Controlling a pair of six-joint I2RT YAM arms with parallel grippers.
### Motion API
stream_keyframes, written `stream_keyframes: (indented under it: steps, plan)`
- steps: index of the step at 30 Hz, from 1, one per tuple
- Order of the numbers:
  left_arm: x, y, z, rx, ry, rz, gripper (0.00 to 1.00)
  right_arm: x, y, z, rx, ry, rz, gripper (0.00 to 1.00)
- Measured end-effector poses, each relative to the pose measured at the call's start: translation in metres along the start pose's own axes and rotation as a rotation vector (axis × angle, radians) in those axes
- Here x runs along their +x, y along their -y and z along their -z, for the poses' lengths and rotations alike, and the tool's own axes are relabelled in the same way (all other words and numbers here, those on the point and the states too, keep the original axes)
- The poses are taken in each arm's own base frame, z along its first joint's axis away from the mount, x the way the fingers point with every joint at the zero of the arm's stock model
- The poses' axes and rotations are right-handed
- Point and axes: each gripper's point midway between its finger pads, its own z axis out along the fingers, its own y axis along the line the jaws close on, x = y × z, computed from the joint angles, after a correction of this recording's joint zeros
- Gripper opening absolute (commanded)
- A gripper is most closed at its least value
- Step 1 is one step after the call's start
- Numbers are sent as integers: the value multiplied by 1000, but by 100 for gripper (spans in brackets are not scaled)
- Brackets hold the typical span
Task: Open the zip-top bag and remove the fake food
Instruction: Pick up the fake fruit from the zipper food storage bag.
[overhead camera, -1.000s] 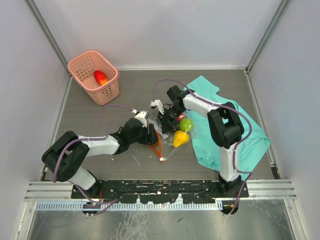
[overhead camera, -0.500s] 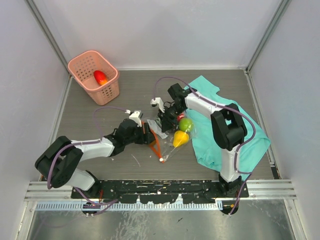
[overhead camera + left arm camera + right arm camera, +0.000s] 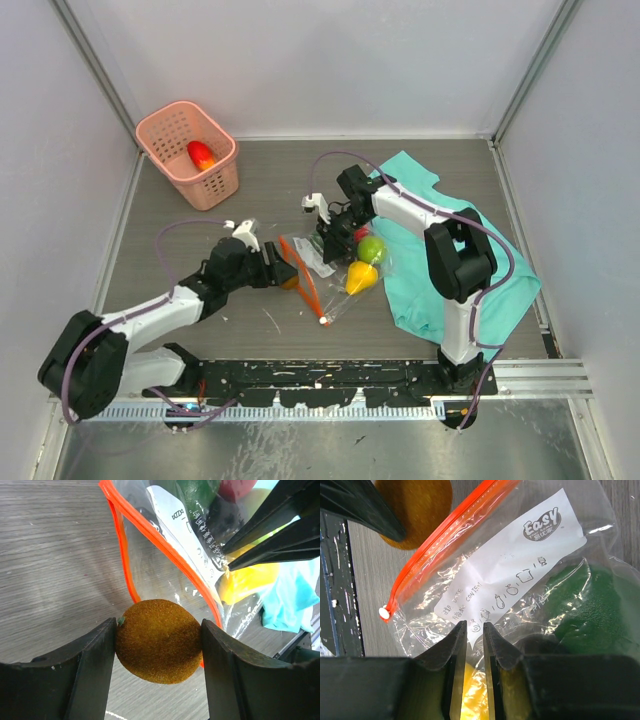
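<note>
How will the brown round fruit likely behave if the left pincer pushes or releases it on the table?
The brown fruit looks nearly round, so it would probably roll once freed. Its matte, fuzzy skin likely resists slipping in the left pincer. It shows no dent under the squeeze, so it seems stiff.

You have one zip-top bag (image 3: 520,580), one pink basket (image 3: 215,185) and one teal cloth (image 3: 505,270). You also have one brown kiwi (image 3: 159,641), one red fruit (image 3: 201,155) in the basket, and at least three pieces in the bag: one green ball (image 3: 372,248), one yellow piece (image 3: 361,277), one small red piece (image 3: 361,233).
</note>
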Motion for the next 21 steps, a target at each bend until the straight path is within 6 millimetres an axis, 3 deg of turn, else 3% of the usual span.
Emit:
stream_keyframes:
  steps: [14,21]
  plan:
    - [-53,-17,53,-36,161,75,22,-5,-1,9,11,17,22,25]
    - [-121,-28,73,-20,305,155,21,-11,-2,22,34,41,36,25]
